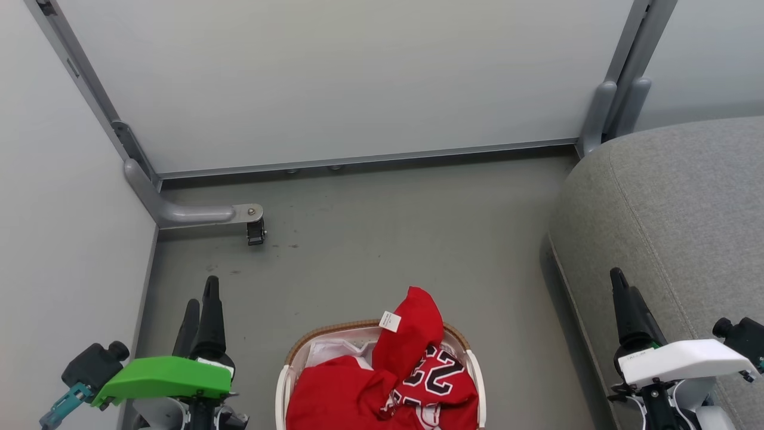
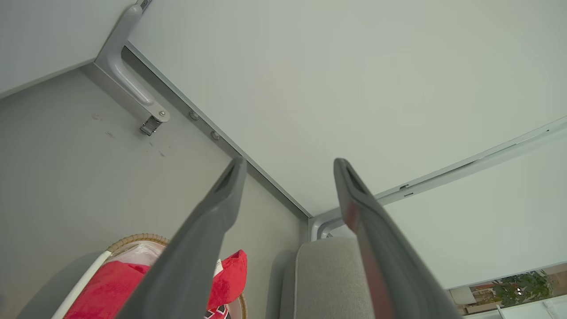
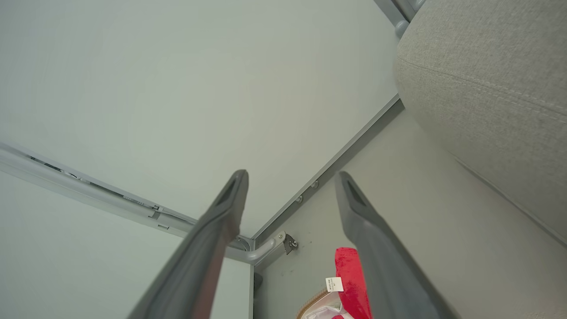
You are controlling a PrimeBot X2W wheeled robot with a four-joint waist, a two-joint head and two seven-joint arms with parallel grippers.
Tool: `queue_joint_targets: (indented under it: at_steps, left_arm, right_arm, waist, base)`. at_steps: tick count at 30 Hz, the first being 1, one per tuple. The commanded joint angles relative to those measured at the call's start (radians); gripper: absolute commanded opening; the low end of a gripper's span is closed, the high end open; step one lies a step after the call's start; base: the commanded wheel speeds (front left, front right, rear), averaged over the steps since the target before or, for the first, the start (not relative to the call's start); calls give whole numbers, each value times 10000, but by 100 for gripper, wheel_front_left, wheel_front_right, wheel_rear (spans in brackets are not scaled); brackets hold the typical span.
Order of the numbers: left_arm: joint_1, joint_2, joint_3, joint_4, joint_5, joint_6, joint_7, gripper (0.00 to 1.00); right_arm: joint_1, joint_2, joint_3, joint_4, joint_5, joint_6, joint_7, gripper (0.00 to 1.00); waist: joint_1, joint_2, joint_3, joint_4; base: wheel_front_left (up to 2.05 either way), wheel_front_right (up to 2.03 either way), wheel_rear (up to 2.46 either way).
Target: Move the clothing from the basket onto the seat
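Left pincer (image 2: 289,161) and right pincer (image 3: 292,175) both hang spread apart and empty, flanking the basket (image 1: 334,331) of red clothing (image 1: 358,388) near the grey seat (image 1: 668,197).

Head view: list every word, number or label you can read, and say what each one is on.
"23": black, white-edged digits on the red jersey in the basket.
White tag on the clothing: print too small to read.
Small label on the right arm's white cover: blurred, unreadable.
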Motion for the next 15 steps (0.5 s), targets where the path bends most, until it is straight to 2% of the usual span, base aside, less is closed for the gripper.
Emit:
queue_joint_targets:
  at_steps: [1, 15]
  left_arm:
    - [24, 69, -25, -176, 416, 53, -96, 100]
    - [158, 87, -199, 129, 2916, 173, -536, 100]
  right_arm:
    - [11, -91, 16, -198, -437, 3, -117, 100]
    - [118, -111, 330, -179, -2953, 4, -558, 100]
  waist:
    - [0, -1, 4, 3]
    - [0, -1, 24, 7]
  base:
    - [0, 0, 0]
    - [0, 0, 0]
